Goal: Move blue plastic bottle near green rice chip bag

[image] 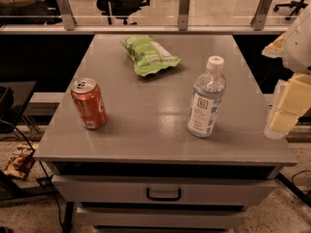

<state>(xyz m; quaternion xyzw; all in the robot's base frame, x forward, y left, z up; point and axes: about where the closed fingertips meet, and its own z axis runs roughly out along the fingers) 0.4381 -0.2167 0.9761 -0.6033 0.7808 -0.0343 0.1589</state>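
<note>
The blue plastic bottle (207, 104) stands upright on the right part of the grey table (146, 130), with a white cap and a pale blue-and-white label. The green rice chip bag (149, 55) lies flat at the far middle of the table, well behind and to the left of the bottle. My gripper (285, 111) hangs at the right edge of the view, beyond the table's right side. It is level with the bottle, apart from it, and holds nothing.
A red soda can (89, 104) stands upright on the left part of the table. A drawer with a dark handle (164, 194) is below the front edge. A railing with metal posts (183, 6) runs behind the table. A snack wrapper (19, 160) lies on the floor at left.
</note>
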